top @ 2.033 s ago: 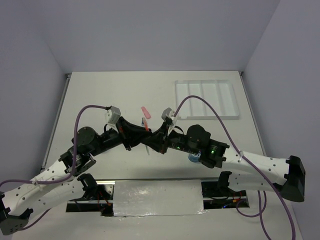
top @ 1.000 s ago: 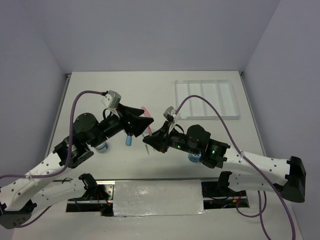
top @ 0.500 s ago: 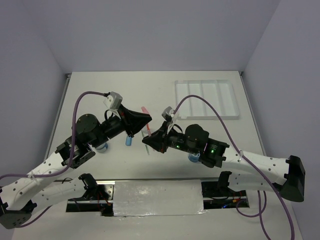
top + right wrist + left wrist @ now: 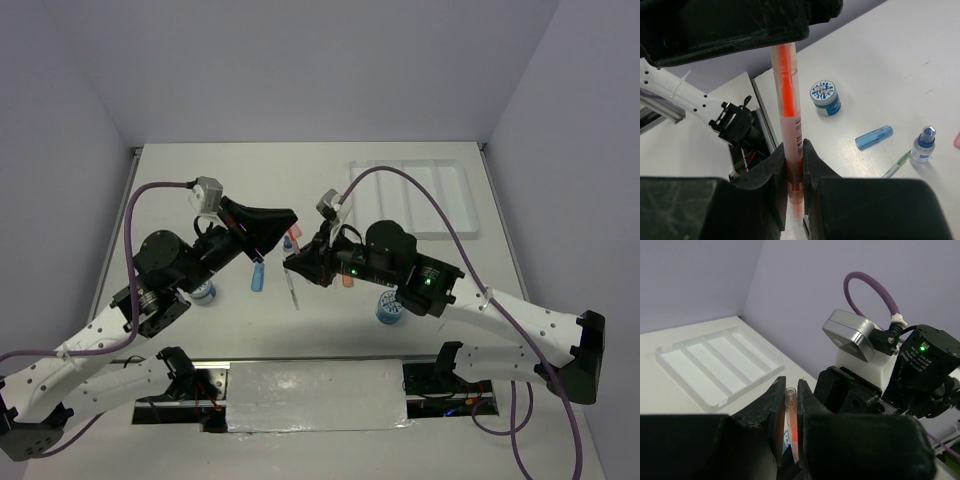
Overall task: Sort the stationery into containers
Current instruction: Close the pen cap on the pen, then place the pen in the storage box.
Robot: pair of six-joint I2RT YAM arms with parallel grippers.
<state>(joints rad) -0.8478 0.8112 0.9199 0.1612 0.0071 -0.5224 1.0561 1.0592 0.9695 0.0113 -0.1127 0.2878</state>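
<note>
A thin orange pen (image 4: pixel 787 100) is held in the air by both grippers. My right gripper (image 4: pixel 795 150) is shut on its lower end. My left gripper (image 4: pixel 788 390) is shut on its capped upper end. In the top view my left gripper (image 4: pixel 288 222) and right gripper (image 4: pixel 292 262) are a short way apart above the table's middle, and the pen shows between their tips. The white four-compartment tray (image 4: pixel 410 195) lies at the back right and holds nothing; it also shows in the left wrist view (image 4: pixel 715 360).
On the table lie a blue capsule (image 4: pixel 258 277), a whitish pen (image 4: pixel 293 292), an orange capsule (image 4: pixel 347 281) and two blue jars (image 4: pixel 203 291) (image 4: pixel 389 308). The right wrist view shows a jar (image 4: pixel 825 97), the blue capsule (image 4: pixel 874 137), the whitish pen (image 4: pixel 896 165) and a blue-capped bottle (image 4: pixel 923 146).
Both grippers have risen from the table with the orange pen between them. The left wrist has swung up and toward the back. The right gripper has moved up and toward the back.
</note>
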